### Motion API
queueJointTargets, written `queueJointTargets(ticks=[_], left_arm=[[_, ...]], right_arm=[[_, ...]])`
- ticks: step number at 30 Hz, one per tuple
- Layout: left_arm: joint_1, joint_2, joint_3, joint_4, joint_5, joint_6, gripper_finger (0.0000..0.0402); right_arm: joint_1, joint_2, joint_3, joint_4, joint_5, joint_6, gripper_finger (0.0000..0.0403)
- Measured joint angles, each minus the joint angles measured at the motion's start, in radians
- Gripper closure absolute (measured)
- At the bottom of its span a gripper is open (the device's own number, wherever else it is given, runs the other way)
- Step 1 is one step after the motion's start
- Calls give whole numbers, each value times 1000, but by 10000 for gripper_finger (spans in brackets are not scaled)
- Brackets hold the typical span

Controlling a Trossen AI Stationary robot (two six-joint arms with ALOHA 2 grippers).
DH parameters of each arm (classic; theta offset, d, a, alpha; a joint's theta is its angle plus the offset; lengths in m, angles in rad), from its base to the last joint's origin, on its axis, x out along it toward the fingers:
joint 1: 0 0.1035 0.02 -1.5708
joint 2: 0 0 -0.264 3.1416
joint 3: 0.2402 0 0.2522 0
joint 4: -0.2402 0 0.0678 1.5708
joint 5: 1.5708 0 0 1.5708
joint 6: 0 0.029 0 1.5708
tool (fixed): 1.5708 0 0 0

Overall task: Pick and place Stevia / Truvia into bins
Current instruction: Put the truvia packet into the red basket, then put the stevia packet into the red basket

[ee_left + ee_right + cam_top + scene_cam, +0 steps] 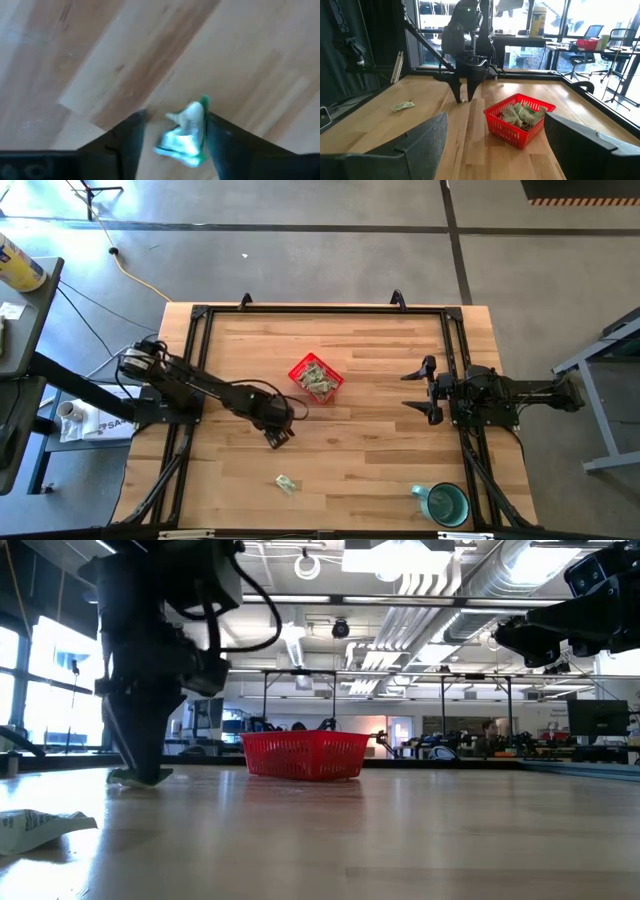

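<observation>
A red mesh basket (pixel 316 378) stands mid-table and holds several pale green and white packets (pixel 521 114). My left gripper (pixel 279 437) is down at the table, near-left of the basket. It is open, with its fingers on either side of a crumpled packet (pixel 182 137) that lies on the wood. Another packet (pixel 286 482) lies flat nearer the table's near edge; it also shows in the low view (pixel 40 825). My right gripper (pixel 420 392) is open and empty, raised at the table's right side, facing the basket. My left gripper stands around the crumpled packet from above, fingers pointing down. The packet's green-edged side (pixel 203 125) lies against one finger (pixel 220 142). The other finger (pixel 131 140) stands a little apart from it. The packet rests on the table.
A teal mug (pixel 445 503) stands at the table's near right corner. A dark frame (pixel 320 310) runs along the far and side edges. Bare wood lies between the basket and my right gripper.
</observation>
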Motion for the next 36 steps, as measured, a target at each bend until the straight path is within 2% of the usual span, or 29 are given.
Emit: queueJointTargets(ticks=[5,11,14,17,20,24,26,27,29,34,36], left_arm=[[0,7,-39,11,-24,7,235],[33,-5,-19,-37,-54,138,370],[85,-19,22,-84,-78,225,369],[154,-43,123,-60,-82,343,349],[223,-39,221,-59,-96,488,353],[310,-44,293,79,-155,675,369],[355,-38,293,131,-129,752,369],[373,-28,292,156,-110,781,362],[402,-7,293,179,-68,789,323],[442,37,291,119,-25,733,181],[441,37,296,92,-25,722,135]], right_arm=[[0,0,0,1,0,0,82],[0,0,0,1,0,0,82],[0,0,0,2,0,0,82],[0,0,0,2,0,0,82],[0,0,0,3,0,0,82],[0,0,0,3,0,0,82],[0,0,0,3,0,0,82],[0,0,0,3,0,0,82],[0,0,0,3,0,0,82],[0,0,0,2,0,0,82],[0,0,0,1,0,0,82]])
